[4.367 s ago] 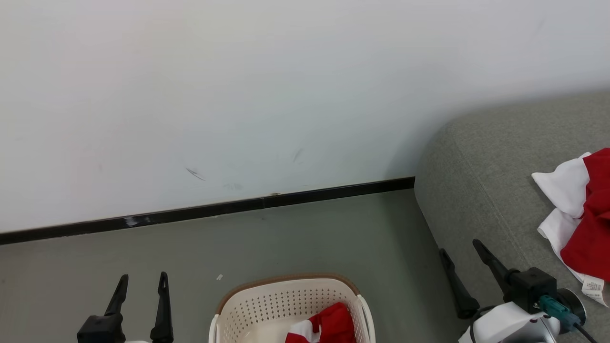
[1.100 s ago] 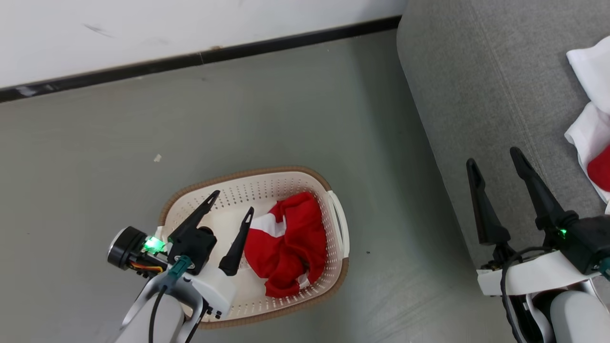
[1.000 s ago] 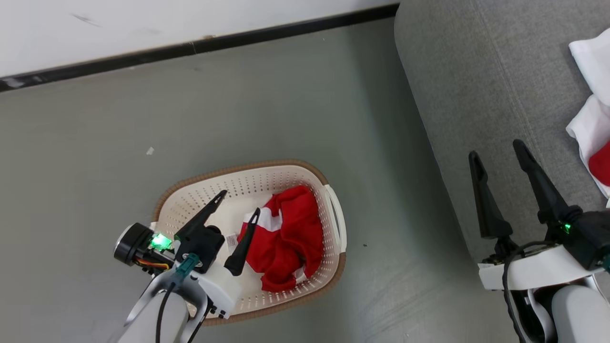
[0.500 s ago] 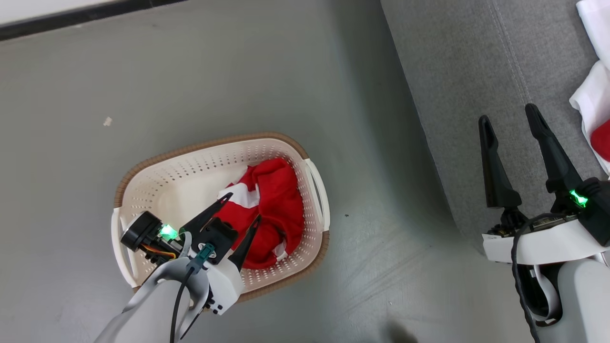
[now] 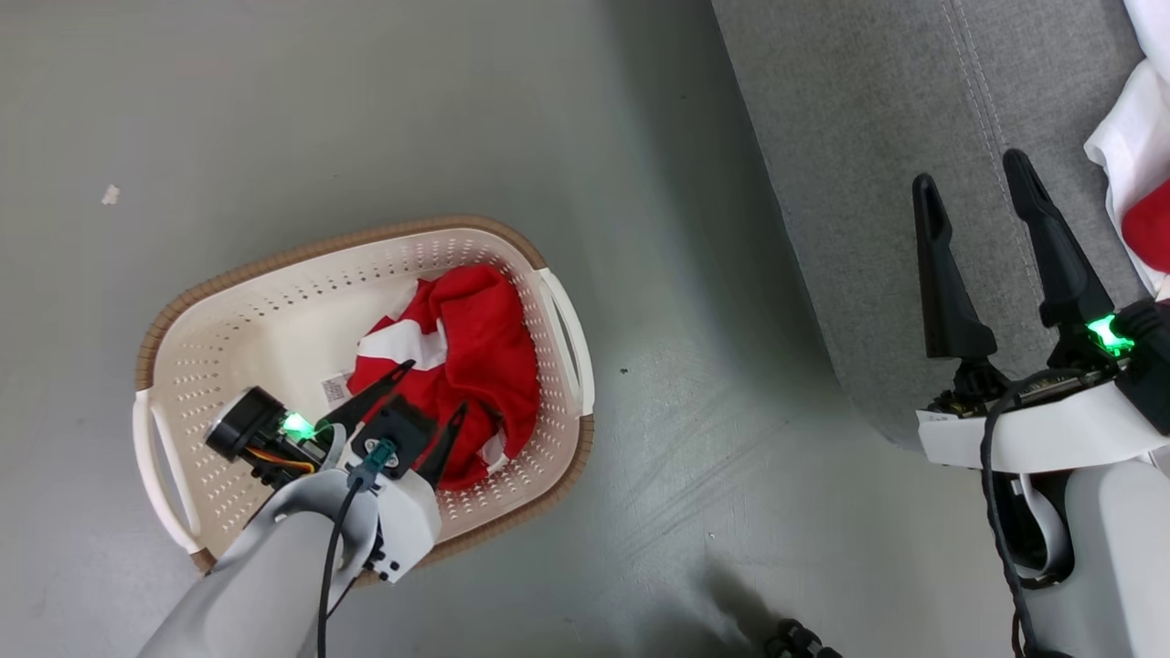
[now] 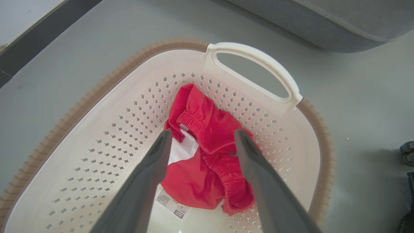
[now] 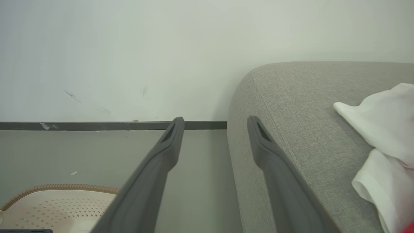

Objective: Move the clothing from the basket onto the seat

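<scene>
- Two robot arms are in view, above a smooth grey-green floor (image 5: 366, 110) with a large seat (image 5: 868, 137) on the right.
- Nothing lies between the basket (image 5: 274, 259) and the seat but a strip of bare floor. A small pale scrap (image 5: 111, 194) lies far left of the basket, and a dark object (image 5: 795, 635), too cut off to identify, sits at the near edge.
- The right wrist view shows a white wall (image 7: 161, 48) with a dark skirting board (image 7: 97, 125) beyond the floor.
- The basket is an oval of cream plastic with perforated walls and a brown woven-look rim. Its long axis runs left to right, with a loop handle at each end, one facing the seat.
- A crumpled red garment (image 5: 475, 338) with a white panel, elastic-gathered edges and a white label lies in the right half of the basket.
- The left hand (image 5: 434, 386) reaches down into the basket with its fingers spread wide either side of the red garment, gripping nothing. Whether the tips touch the cloth cannot be told.
- The right hand (image 5: 967, 167) is also spread wide and empty, over the seat's left edge, fingers pointing towards the far wall.
- The seat is grey woven fabric with a rounded corner and a stitched seam running near to far. A white and red garment (image 5: 1129, 155) lies on its right side.
</scene>
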Controlling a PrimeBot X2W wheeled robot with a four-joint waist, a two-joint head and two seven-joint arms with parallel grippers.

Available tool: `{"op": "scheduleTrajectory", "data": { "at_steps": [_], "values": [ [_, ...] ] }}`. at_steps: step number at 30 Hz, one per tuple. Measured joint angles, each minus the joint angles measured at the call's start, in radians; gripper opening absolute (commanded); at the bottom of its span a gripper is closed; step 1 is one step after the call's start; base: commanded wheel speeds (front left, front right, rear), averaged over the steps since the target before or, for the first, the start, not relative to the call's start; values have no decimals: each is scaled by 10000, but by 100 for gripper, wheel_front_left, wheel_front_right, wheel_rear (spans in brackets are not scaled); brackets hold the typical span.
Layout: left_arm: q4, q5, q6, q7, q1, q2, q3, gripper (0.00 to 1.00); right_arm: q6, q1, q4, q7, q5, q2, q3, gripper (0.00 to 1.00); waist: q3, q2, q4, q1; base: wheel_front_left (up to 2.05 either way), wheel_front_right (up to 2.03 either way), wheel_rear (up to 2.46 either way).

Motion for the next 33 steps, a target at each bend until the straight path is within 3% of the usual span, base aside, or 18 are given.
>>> {"op": "scheduleTrajectory", "data": {
  "at_steps": [33],
  "values": [
    [2111, 176, 105, 192, -1594, 587, 357, 100, 0, -916, -88, -75, 830, 2, 529, 100, 1720, 0, -1295, 0, 0, 0, 0]
  ]
}}
